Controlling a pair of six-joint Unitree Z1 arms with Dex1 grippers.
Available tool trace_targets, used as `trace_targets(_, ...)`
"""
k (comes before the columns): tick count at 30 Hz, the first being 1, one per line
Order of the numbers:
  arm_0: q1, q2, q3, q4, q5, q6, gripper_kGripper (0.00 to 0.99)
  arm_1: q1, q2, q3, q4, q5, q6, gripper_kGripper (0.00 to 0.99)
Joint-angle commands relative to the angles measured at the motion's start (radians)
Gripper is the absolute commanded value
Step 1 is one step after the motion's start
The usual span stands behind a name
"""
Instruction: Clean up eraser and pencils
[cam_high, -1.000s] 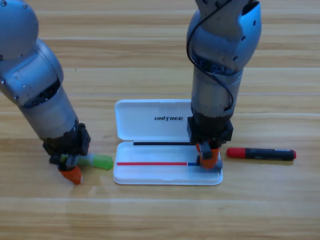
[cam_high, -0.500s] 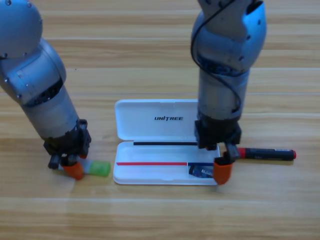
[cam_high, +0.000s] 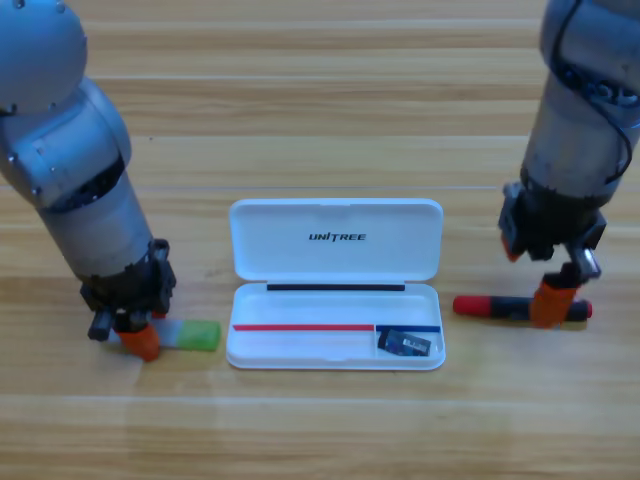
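Two arms are in your view, one at each side of the open white UNITREE case (cam_high: 336, 238) on the wooden table (cam_high: 320, 110). The eraser (cam_high: 405, 343) lies inside the case's lower tray, at its right end, flat and free of either hand.

Your left hand (cam_high: 135, 335) points down at the left end of the green-and-white pen (cam_high: 190, 335), which lies flat on the table just left of the case, its green end toward the tray. One orange jaw shows at the pen's white end, touching or very nearly touching it; you cannot tell how wide this hand stands or whether it has hold of the pen.

Your right hand (cam_high: 553, 295) hangs over the red-and-black pen (cam_high: 500, 307), which lies flat on the table just right of the case, running left to right. An orange jaw covers the pen near its right end, with the red tip showing beyond it. This hand does not grip the pen; it is only over it.
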Motion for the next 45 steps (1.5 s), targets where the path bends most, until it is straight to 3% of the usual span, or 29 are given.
trace_targets(1, 0.01, 0.009, -0.028, 0.042, 0.013, 0.004, 0.276, -0.157, 0.087, 0.071, -0.117, -0.022, -0.057, 0.807)
trace_targets(4, 0.01, -0.021, -0.044, 0.049, 0.014, 0.004, 0.012, -0.16, 0.121, 0.071, -0.125, -0.014, -0.072, 0.805)
trace_targets(5, 0.01, -0.031, -0.045, 0.049, 0.014, 0.002, 0.0, -0.16, 0.132, 0.07, -0.127, -0.011, -0.079, 0.805)
trace_targets(13, 0.01, -0.064, -0.085, 0.111, 0.034, 0.001, 0.0, -0.149, 0.153, 0.081, -0.134, 0.055, -0.106, 0.802)
trace_targets(20, -0.051, -0.092, -0.295, 0.353, 0.045, -0.042, 0.0, -0.139, 0.179, 0.076, -0.134, 0.07, -0.114, 0.753)
trace_targets(25, -0.117, -0.049, -0.41, 0.427, 0.025, -0.091, 0.0, -0.139, 0.213, 0.067, -0.136, 0.064, -0.114, 0.726)
trace_targets(33, -0.198, 0.066, -0.487, 0.434, -0.033, -0.151, 0.0, -0.136, 0.238, 0.061, -0.136, 0.069, -0.126, 0.009)
trace_targets(38, -0.217, 0.137, -0.525, 0.431, -0.07, -0.179, 0.0, -0.136, 0.184, 0.07, -0.128, 0.067, -0.126, 0.0)
trace_targets(45, -0.224, 0.219, -0.576, 0.425, -0.078, -0.197, 0.0, -0.106, 0.026, 0.059, -0.008, 0.067, -0.109, 0.0)
